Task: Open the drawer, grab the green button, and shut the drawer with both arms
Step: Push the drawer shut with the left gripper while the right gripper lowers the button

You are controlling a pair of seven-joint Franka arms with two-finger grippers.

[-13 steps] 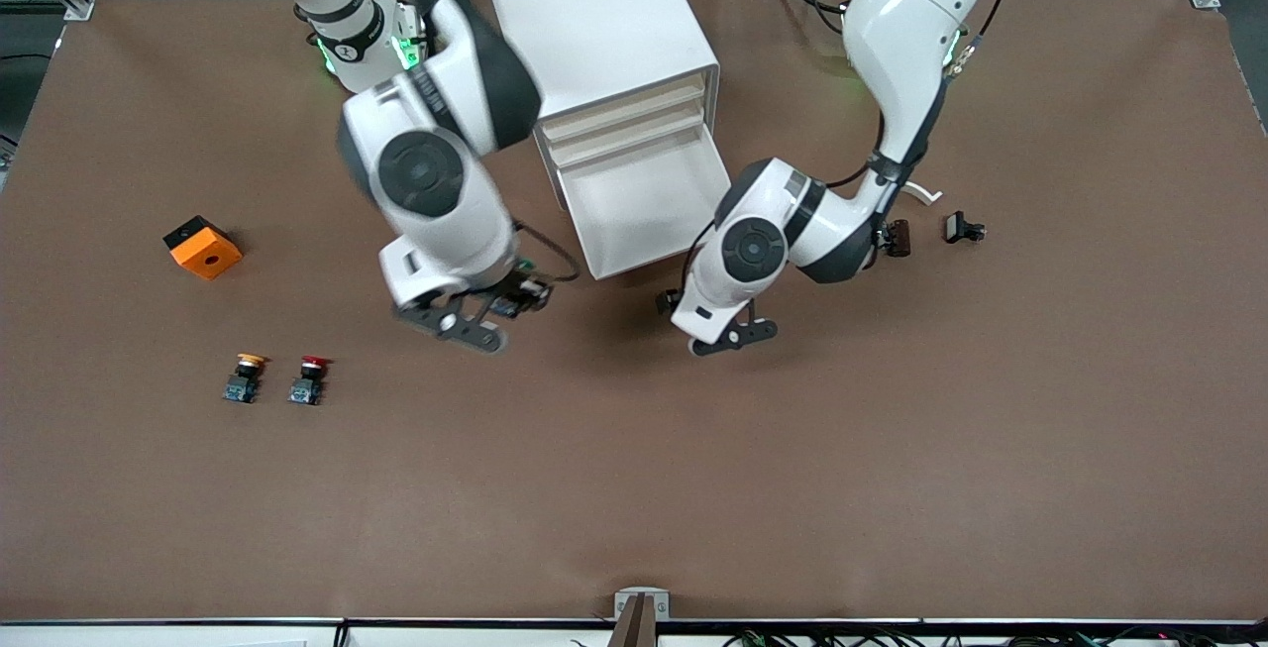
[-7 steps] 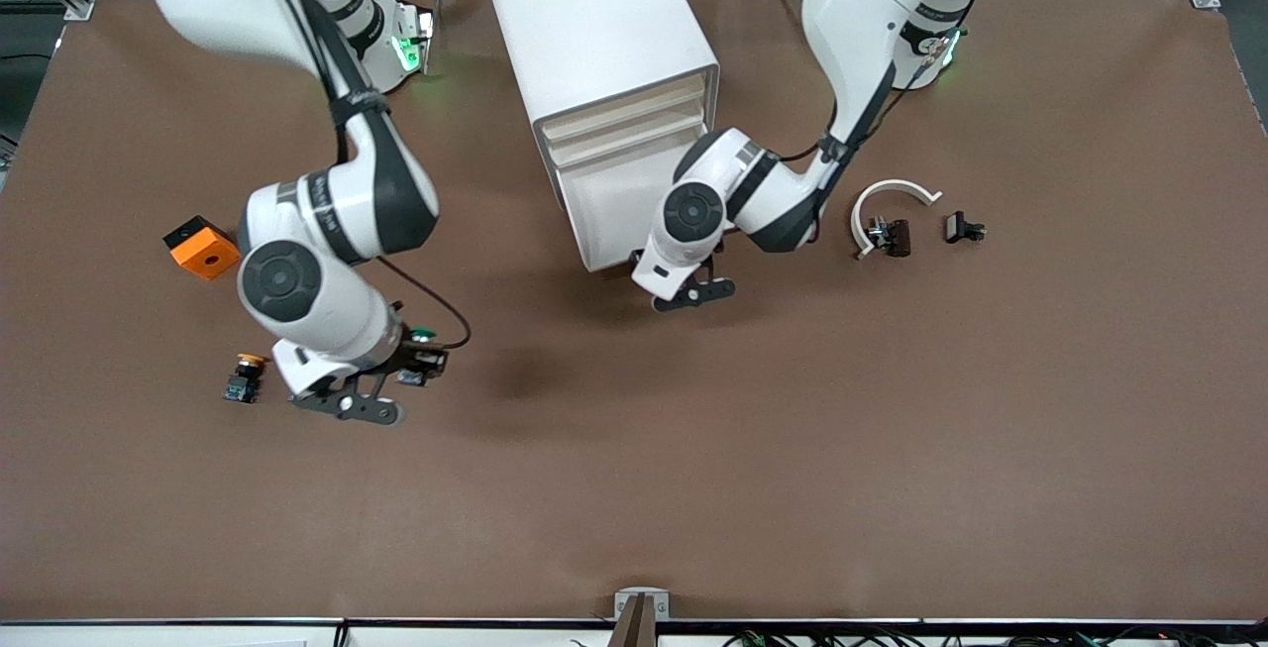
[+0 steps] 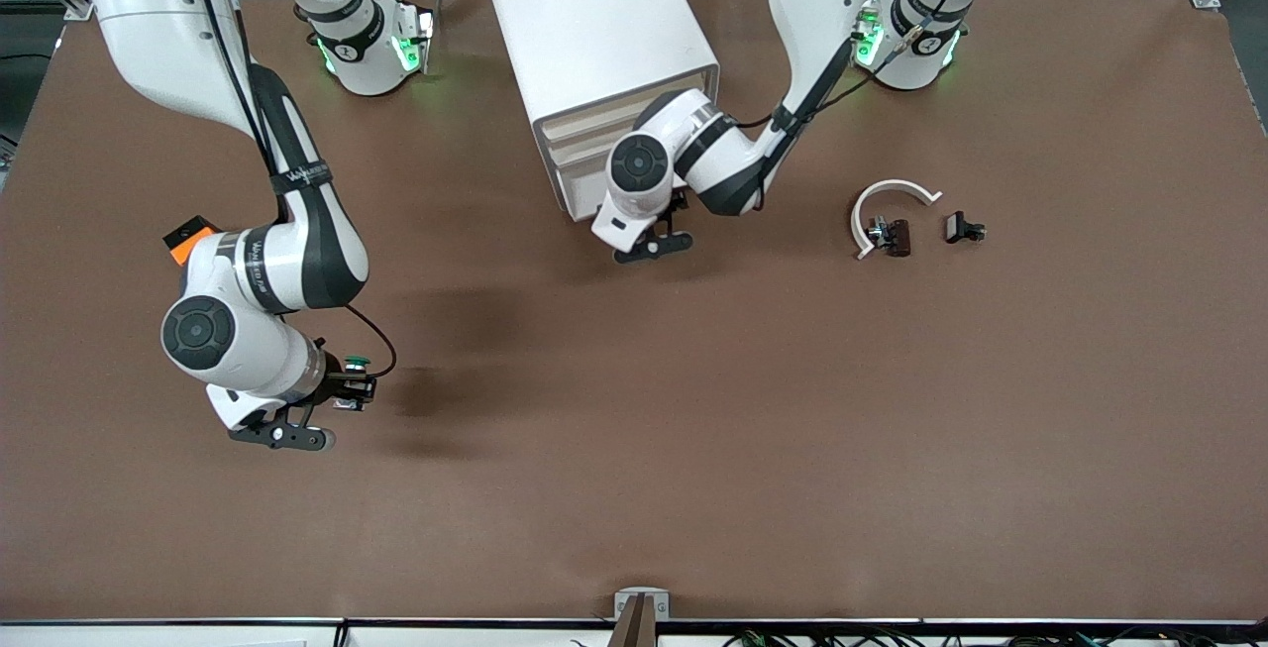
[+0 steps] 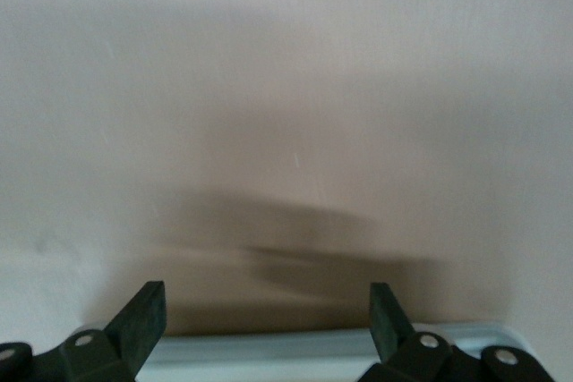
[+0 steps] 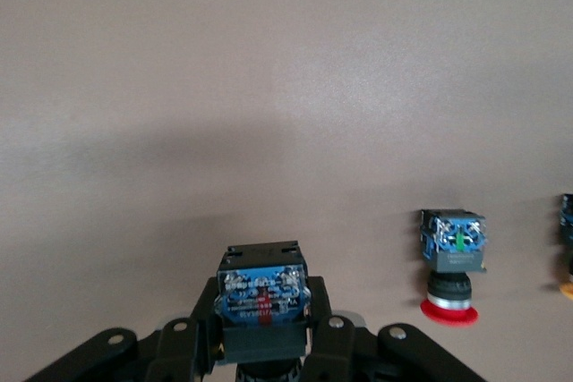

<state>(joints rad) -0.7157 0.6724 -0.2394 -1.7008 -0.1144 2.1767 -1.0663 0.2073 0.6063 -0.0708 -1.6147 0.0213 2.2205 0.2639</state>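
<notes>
green-capped button (image 3: 355,367) sits clamped between the fingers of the right gripper (image 3: 342,397), low over the bare table toward the right arm's end, so the thing taken is already in the hand rather than off to any side of it. in the right wrist view its blue-labelled dark body (image 5: 263,292) lies level in the pinch, long axis across the fingers, the cap hidden beneath. just beside the hand in that view stands the red-capped button (image 5: 452,261), with the edge of an orange-capped one (image 5: 566,252) next to it; the front view hides both under the right arm. the left gripper (image 3: 666,231) hangs at the white drawer cabinet (image 3: 594,43), right at the drawer front (image 3: 580,196), which looks nearly pushed home. its fingers (image 4: 143,318) stand wide apart, holding nothing, with a pale edge, probably the drawer's (image 4: 269,346), between them, which only the left wrist view shows. i judge the left arm finishes the closing while the right sets the button down.
</notes>
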